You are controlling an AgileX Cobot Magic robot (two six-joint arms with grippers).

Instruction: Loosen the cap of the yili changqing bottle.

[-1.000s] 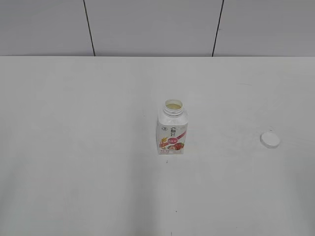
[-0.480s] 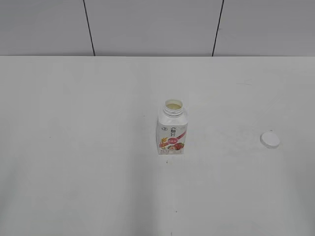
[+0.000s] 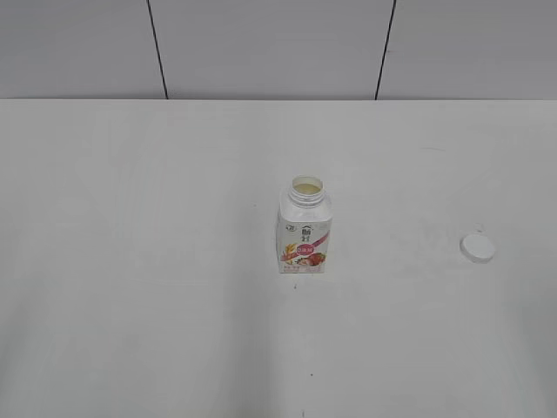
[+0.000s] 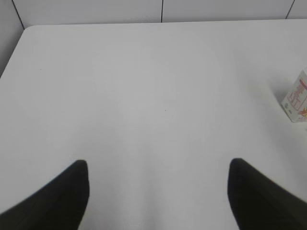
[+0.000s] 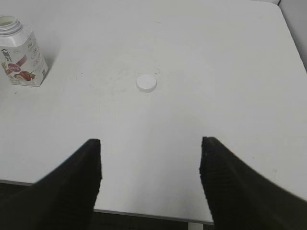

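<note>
Left tool (image 4: 158,191): jaws wide apart, nothing between them, hanging over bare bench (image 3: 130,261) well left of the yili changqing bottle (image 3: 305,235).

Bottle stands upright mid-bench, long axis vertical, mouth pointing straight up, pink-red label facing the exterior camera. The neck is bare, so you can see pale liquid at the rim.

The cap (image 3: 477,248) is off the bottle, lying flat on the bench well to the right of it, flat top up, touching nothing.

Right tool (image 5: 151,177): jaws also wide apart and empty, hanging well above the bench near its edge, with the cap ahead of it and the bottle further off to its left.

My read: loosening looks done, and more than done, since the cap is fully separated. The step in hand is probably just staying clear. To do that well, keep both tools away from the bottle, because it's open and full enough to spill if bumped. Any pass near it should be high and slow. Don't sweep the cap off the bench either.
</note>
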